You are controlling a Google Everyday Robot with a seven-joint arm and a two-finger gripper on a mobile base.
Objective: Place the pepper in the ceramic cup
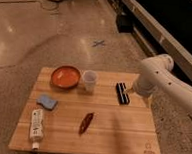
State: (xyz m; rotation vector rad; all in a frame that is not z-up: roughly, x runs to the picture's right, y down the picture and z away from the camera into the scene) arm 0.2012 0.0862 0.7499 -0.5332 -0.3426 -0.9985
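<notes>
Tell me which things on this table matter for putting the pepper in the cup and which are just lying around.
For the job: pepper, white ceramic cup, gripper, open at the table's right rear.
Lying about: orange bowl, blue sponge, white tube.

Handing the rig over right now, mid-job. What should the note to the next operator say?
Gripper: open, holding nothing, over the far right part of the wooden table, right of the ceramic cup.
Pepper: lying on the table, nearer the camera than the cup, untouched.
Cup: upright, just right of the orange bowl.
Done: nothing grasped yet.
Left: pick up the pepper and put it in the cup.
</notes>
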